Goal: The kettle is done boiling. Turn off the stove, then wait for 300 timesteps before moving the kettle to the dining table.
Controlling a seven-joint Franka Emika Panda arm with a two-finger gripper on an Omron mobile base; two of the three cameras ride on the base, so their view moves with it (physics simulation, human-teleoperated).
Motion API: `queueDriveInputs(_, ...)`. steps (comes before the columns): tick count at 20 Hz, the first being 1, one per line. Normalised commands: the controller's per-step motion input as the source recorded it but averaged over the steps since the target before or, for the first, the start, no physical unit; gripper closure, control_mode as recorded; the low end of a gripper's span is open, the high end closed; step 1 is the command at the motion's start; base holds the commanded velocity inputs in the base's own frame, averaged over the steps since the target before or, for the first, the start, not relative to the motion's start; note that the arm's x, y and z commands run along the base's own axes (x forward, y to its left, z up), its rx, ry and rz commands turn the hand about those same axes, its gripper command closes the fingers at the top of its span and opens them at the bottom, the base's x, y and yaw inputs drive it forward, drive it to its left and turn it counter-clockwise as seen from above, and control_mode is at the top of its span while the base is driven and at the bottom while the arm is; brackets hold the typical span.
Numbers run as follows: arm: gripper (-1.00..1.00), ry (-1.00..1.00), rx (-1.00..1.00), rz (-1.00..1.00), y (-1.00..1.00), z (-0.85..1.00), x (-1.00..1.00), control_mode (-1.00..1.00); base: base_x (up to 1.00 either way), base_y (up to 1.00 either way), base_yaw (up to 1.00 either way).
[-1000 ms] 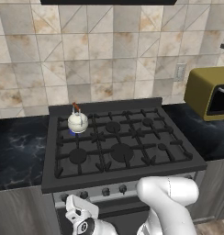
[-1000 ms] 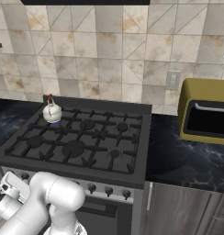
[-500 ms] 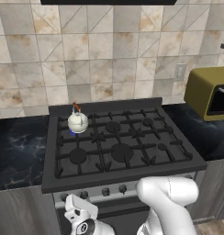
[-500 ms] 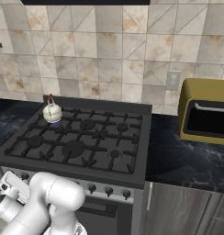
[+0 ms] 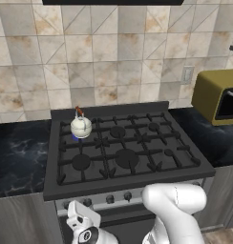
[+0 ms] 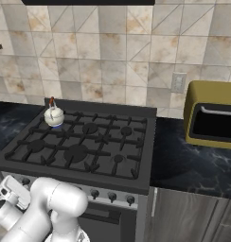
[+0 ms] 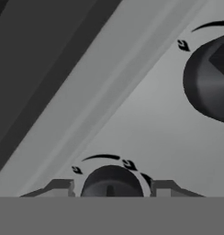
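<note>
The small white-silver kettle (image 5: 81, 126) sits on the wide black gas stove's (image 5: 123, 152) far-left burner; the gripper (image 7: 112, 190) straddles a dark round knob (image 7: 112, 182), grip uncertain.

no readable text, small black dial marks around stove (image 5: 123, 157) knobs (image 7: 111, 181), illegible

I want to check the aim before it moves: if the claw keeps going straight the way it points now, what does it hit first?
Most likely the dark stove knob seen between the claw's fingertips; the grey front panel lies behind it. How near the knob is, the pictures don't settle.
</note>
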Motion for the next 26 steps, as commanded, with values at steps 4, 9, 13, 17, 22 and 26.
queueDriveInputs(4, 1.0, 0.02, 0.52, -0.02, -0.09, 0.0, 0.0, -1.0, 0.0, 0.0, 0.0)
queueDriveInputs(9, 1.0, 0.02, 0.51, -0.04, -0.05, -0.05, 0.0, -1.0, 0.0, 0.0, 0.0)
queueDriveInputs(13, 1.0, -0.08, 0.55, -0.06, -0.16, -0.13, -0.13, -1.0, 0.0, 0.0, 0.0)
queueDriveInputs(17, 1.0, -0.11, 0.57, -0.09, -0.16, -0.17, -0.18, -1.0, 0.0, 0.0, 0.0)
queueDriveInputs(22, 1.0, -0.14, 0.61, -0.1, -0.1, -0.31, -0.22, -1.0, 0.0, 0.0, 0.0)
queueDriveInputs(26, 1.0, -0.22, 0.67, -0.09, -0.2, -0.35, -0.34, -1.0, 0.0, 0.0, 0.0)
